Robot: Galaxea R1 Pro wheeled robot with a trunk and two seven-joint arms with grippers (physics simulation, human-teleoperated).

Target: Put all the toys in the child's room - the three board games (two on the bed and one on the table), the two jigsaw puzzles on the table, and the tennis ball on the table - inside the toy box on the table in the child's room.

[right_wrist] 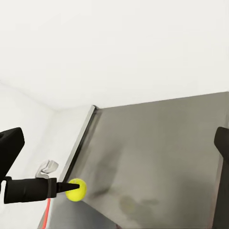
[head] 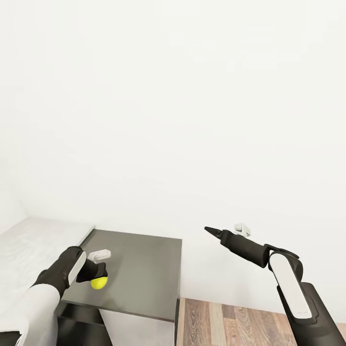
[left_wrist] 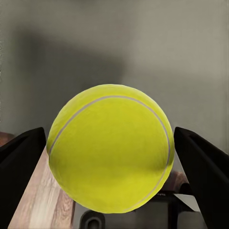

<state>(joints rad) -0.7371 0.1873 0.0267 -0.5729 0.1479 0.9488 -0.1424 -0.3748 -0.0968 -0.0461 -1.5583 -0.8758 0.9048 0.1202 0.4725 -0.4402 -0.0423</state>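
Yellow-green ball (head: pixel 99 283) sits clamped in the left gripper (head: pixel 97 278) over the dark desk (head: pixel 144 269) near its front edge; round, it may slip out. Right gripper (head: pixel 209 230) hangs released.

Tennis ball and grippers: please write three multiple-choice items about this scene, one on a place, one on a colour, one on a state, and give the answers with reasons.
1. Where is the ball?
A. over the dark grey desk top
B. on the floor
C. on the bed

2. What colour is the ball?
A. red
B. yellow-green
C. blue

3. What state is the right gripper in?
A. shut on the ball
B. shut on a box
C. open

Answers: 1 A, the head view shows it above the desk top. 2 B, the left wrist view shows it. 3 C, its fingers stand wide apart with nothing between.
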